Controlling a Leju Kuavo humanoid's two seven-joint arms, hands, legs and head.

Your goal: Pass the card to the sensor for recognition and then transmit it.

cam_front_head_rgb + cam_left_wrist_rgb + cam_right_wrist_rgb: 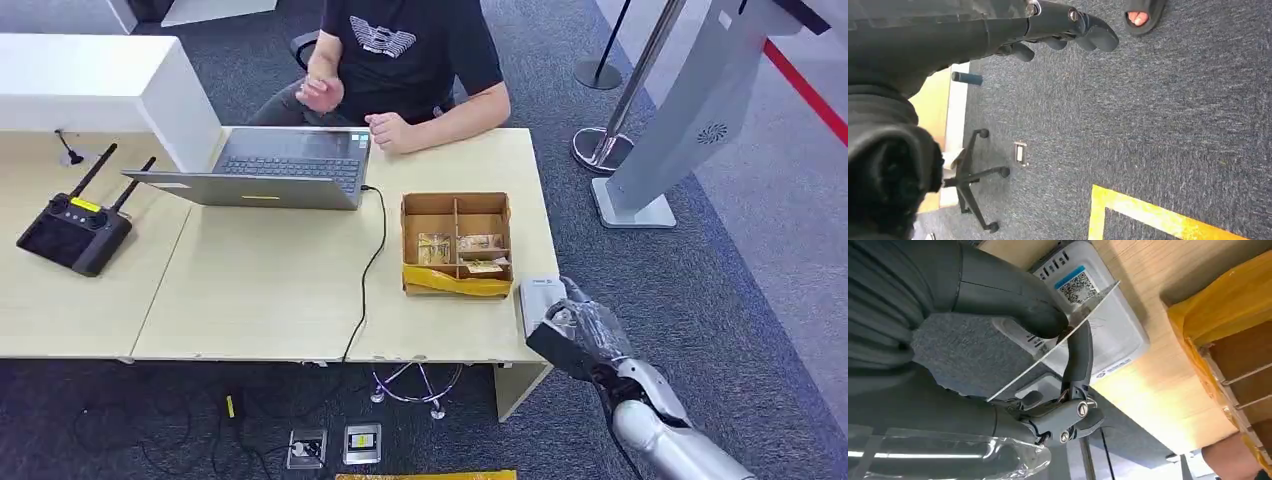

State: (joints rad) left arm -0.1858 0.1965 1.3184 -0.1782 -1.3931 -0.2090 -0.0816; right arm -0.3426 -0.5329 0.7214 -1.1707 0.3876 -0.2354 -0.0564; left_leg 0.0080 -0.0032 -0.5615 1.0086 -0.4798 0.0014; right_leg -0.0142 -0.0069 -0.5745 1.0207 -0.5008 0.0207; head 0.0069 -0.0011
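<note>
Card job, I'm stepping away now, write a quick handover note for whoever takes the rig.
Right hand: pinches the card between thumb and fingers, held just over the white sensor at the table's right front corner.
Left hand: holds nothing, hangs over the carpet.
Cardboard box: beside the sensor, more cards inside.
Done: card picked up and brought to the sensor.
Left: confirm recognition, then pass it to the person at the laptop.

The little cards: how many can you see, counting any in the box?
4, maybe more hidden: one card pinched in the right hand over the sensor; three card-like pieces in the cardboard box compartments.
</note>
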